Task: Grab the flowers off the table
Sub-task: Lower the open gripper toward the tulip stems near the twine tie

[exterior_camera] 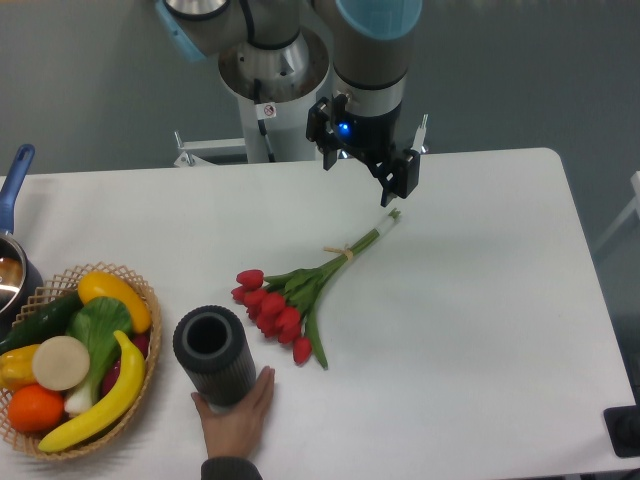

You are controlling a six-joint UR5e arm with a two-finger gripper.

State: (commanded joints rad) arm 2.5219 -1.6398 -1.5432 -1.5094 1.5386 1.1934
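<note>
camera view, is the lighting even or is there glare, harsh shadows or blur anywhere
In the camera view, the lighting is soft and even: the table shows no glare. Shadows under the flowers and the black cylinder are faint. The gripper and flowers look reasonably sharp; the overall image is slightly soft, and the arm is cut off at the top edge.

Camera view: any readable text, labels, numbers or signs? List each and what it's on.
No readable text anywhere.
Small round red-and-white sticker on the robot base column: too small to read.
Gripper, flowers, table, black cylinder, wicker basket: no markings visible.
</note>
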